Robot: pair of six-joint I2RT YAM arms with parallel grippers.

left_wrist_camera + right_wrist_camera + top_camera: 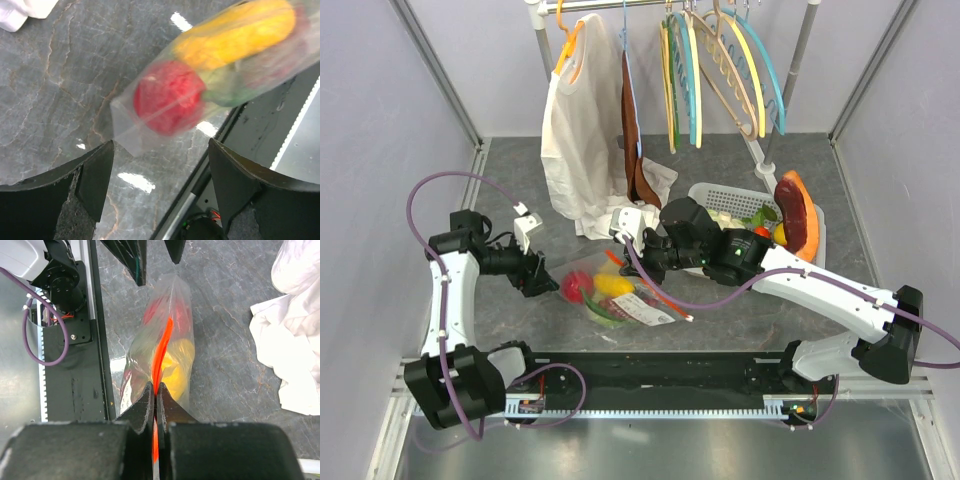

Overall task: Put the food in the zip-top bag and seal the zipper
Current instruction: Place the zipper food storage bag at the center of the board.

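The clear zip-top bag (pixel 615 295) is held up over the table's near middle. It holds a red round fruit (pixel 167 97), a yellow oblong one (pixel 235 32) and a green one (pixel 227 92). My right gripper (pixel 157 390) is shut on the orange-red zipper (pixel 162 347), which stands on edge and runs away from the jaws. My left gripper (pixel 160 165) is open and empty just beyond the bag's closed bottom end, touching nothing. It also shows in the top view (pixel 540 280).
A white slotted basket (pixel 720 200) with more toy food, including a large papaya slice (pixel 798 215), stands at the right. White garments (pixel 582 130) and coloured hangers (pixel 720 70) hang at the back. The black base rail (pixel 660 375) runs along the near edge.
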